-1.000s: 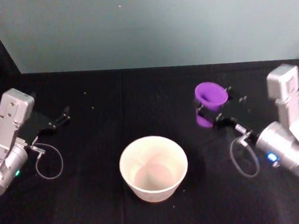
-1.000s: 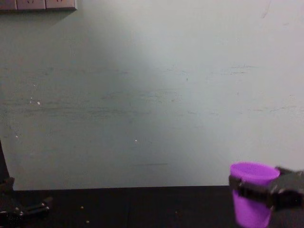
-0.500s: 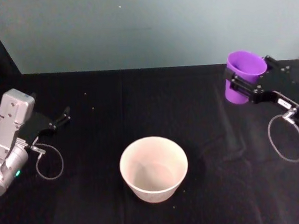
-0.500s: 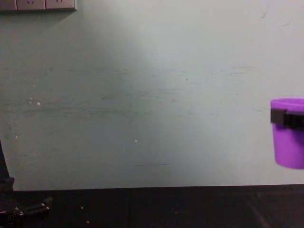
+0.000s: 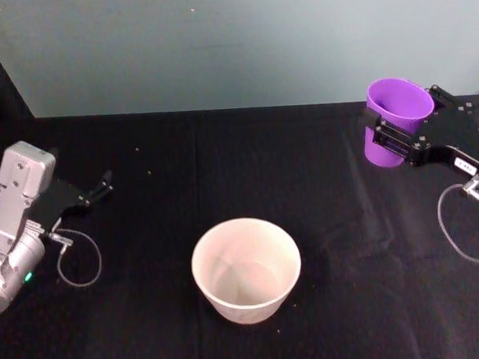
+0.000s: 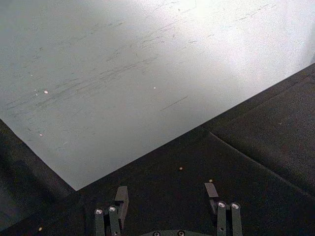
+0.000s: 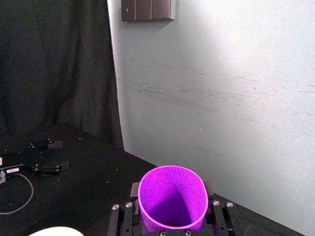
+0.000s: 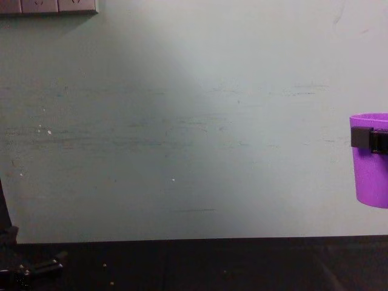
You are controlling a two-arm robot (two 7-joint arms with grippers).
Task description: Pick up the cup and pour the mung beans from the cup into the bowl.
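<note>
The purple cup (image 5: 392,107) hangs upright in the air over the table's right back part, my right gripper (image 5: 407,123) shut around its upper wall. In the right wrist view the cup (image 7: 172,196) sits between the two black fingers (image 7: 134,191), its inside purple, and I cannot make out mung beans in it. In the chest view the cup (image 8: 371,173) shows at the right edge, well above the table. The cream bowl (image 5: 246,269) stands at the table's front centre, left of and below the cup. My left gripper (image 5: 100,189) rests open at the far left, its fingers (image 6: 121,195) apart with nothing between them.
A black cloth (image 5: 152,333) covers the table, with a pale wall (image 5: 230,40) behind it. A few small specks (image 6: 180,168) lie on the cloth near the left gripper. Cable loops hang by both wrists (image 5: 471,229).
My right gripper has lifted the cup off the table and carried it up and to the right; over the last half second it rose slightly more. The left arm has not moved.
</note>
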